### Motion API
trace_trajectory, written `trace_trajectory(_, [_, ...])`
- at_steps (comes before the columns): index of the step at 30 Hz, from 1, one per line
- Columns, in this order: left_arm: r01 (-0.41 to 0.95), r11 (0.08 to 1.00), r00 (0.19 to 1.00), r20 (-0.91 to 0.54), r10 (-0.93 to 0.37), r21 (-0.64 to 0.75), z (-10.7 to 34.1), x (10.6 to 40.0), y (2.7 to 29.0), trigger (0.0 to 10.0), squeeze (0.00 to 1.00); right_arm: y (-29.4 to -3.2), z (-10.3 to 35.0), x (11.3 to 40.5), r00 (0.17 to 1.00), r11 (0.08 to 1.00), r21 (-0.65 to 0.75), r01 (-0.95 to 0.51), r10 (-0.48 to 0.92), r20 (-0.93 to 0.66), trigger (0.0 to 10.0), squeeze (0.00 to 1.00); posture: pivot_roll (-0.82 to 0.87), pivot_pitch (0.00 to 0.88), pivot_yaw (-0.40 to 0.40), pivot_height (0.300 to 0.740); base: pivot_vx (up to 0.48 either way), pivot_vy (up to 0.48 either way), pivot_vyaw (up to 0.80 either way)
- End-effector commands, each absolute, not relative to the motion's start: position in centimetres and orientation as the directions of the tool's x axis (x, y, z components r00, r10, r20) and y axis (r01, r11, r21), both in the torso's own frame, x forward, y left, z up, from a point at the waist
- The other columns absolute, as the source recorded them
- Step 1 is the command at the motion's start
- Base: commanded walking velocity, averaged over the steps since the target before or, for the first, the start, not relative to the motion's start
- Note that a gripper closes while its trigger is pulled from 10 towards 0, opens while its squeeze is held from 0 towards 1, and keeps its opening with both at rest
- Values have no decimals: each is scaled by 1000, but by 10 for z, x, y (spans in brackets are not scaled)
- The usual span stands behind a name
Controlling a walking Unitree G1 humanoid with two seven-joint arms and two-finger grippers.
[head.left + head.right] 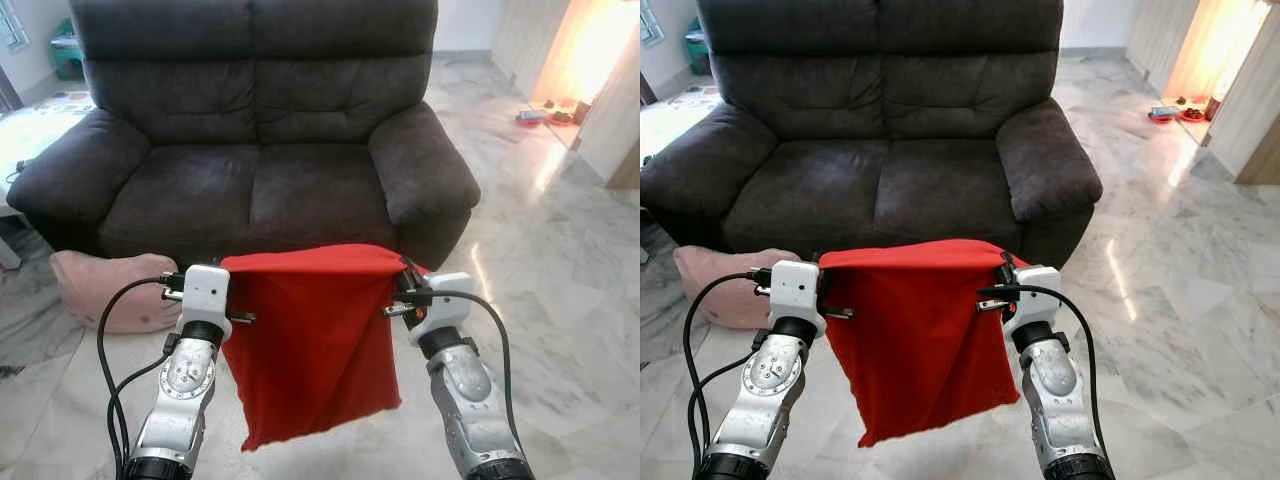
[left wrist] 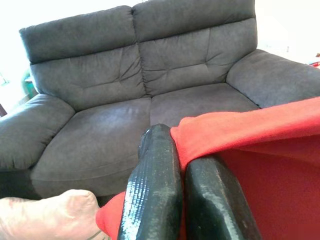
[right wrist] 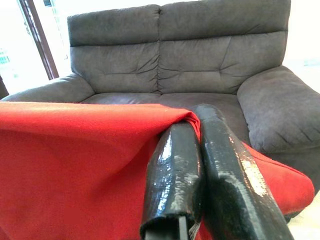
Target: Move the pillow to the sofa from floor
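Two silver arms nearest, raised side by side. Left gripper clamped on one top corner of one red cloth, right gripper clamped on the other corner. Hangs limp between both, off the marble floor, in front of one dark grey two-seat sofa. One pink pillow lying on the floor by the sofa's left front corner, beside the left arm's black cables.
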State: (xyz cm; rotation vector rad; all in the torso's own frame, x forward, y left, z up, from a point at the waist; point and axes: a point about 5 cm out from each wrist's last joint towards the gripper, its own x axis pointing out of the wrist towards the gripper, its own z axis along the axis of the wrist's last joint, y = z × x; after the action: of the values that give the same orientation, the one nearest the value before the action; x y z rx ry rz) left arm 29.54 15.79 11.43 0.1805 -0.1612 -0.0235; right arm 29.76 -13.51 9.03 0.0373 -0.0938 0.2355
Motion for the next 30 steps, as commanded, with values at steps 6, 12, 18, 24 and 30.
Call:
trace_trajectory(6, [-57,986,961,277,13,154,139,298,169,10000,0,-145,115,304,962,980,13,-199,193,194,10000,0,16,0,15,740,248,0,0])
trace_trajectory(12, [-58,987,960,280,15,149,140,299,169,10000,0,-144,117,304,960,979,12,-201,195,200,10000,0,17,0,15,740,252,0,0])
trace_trajectory(18, [-57,987,960,279,14,148,141,299,168,10000,0,-141,118,303,958,978,6,-211,205,202,10000,0,19,0,17,740,257,0,0])
trace_trajectory(24, [-52,987,961,278,8,150,141,300,168,10000,0,-143,117,302,960,979,5,-203,198,199,10000,0,17,1,21,740,258,0,0])
trace_trajectory(30, [-49,988,960,280,6,148,142,300,166,10000,0,-144,115,299,960,978,1,-206,202,191,10000,0,21,4,18,740,257,0,0])
